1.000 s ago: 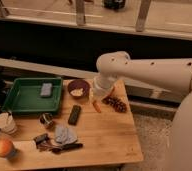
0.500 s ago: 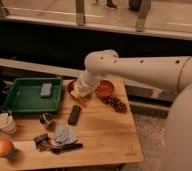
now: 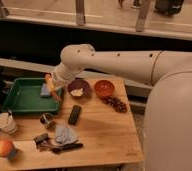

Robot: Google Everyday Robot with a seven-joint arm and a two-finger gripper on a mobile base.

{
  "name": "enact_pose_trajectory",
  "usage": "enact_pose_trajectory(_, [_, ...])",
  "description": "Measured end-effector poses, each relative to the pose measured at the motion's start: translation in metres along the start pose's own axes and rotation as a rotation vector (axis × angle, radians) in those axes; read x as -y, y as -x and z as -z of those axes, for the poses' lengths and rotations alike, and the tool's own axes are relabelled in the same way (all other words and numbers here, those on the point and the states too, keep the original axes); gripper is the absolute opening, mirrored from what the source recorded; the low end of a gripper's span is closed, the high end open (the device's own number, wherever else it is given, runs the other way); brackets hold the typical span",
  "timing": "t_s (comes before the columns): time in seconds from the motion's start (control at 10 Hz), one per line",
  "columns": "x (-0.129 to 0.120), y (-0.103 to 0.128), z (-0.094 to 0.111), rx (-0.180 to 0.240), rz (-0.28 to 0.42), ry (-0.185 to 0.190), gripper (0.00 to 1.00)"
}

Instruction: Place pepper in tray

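The pepper (image 3: 53, 89), slim and orange-red, hangs point down from my gripper (image 3: 51, 80), which is shut around its middle. It hovers over the right edge of the green tray (image 3: 20, 97) at the table's back left. A blue-grey block (image 3: 45, 90) lies in the tray just behind the pepper. My white arm reaches in from the right.
A purple bowl (image 3: 78, 88) and an orange bowl (image 3: 104, 88) stand right of the tray. A pine cone (image 3: 117, 104), a black remote (image 3: 74, 114), a small metal cup (image 3: 46, 119), a cloth (image 3: 65, 134), a paper cup (image 3: 4, 122) and a round orange fruit (image 3: 4, 148) lie on the wooden table (image 3: 104, 135).
My gripper has carried the pepper leftward from near the orange bowl, past the purple bowl, to the tray's right edge.
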Motion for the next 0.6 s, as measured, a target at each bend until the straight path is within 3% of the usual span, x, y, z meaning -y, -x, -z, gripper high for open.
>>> enact_pose_trajectory(0.4, [0.003,-0.001,-0.001,0.002,0.0,0.005,0.0])
enact_pose_trajectory(0.6, [-0.004,0.007,-0.017,0.01,0.016,0.022,0.0])
